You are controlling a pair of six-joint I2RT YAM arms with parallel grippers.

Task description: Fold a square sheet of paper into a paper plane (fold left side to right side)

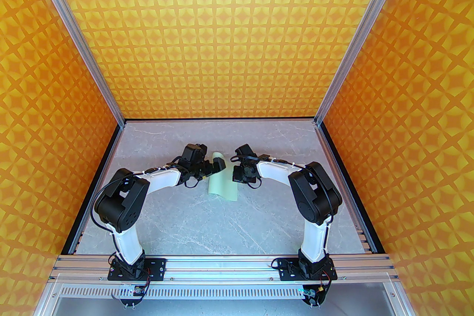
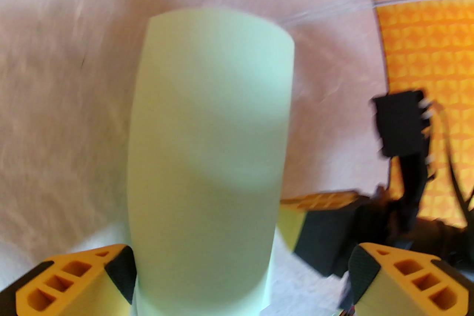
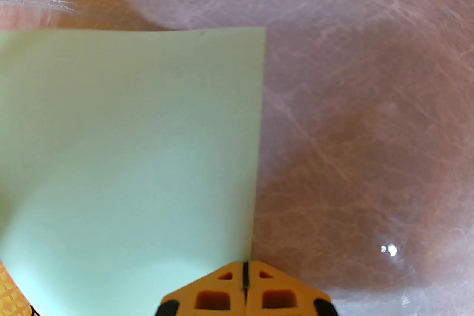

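Note:
The sheet of paper (image 1: 222,184) is pale mint green and lies mid-table, its left part curled up into an arch. In the left wrist view the paper (image 2: 207,144) rises as a rounded hump between my spread fingers. My left gripper (image 1: 216,166) (image 2: 240,281) is open around the raised part, one finger (image 2: 74,281) beside the sheet's left edge. My right gripper (image 1: 237,173) (image 3: 244,270) is shut, its tips down at the right edge of the flat paper (image 3: 129,159). Its orange fingers (image 2: 322,201) also show in the left wrist view.
The grey marbled table top (image 1: 207,229) stretches around the paper. Orange patterned walls (image 1: 237,29) close in the back and both sides, with aluminium posts (image 1: 111,99) at the corners. Both arm bases sit on the front rail (image 1: 229,264).

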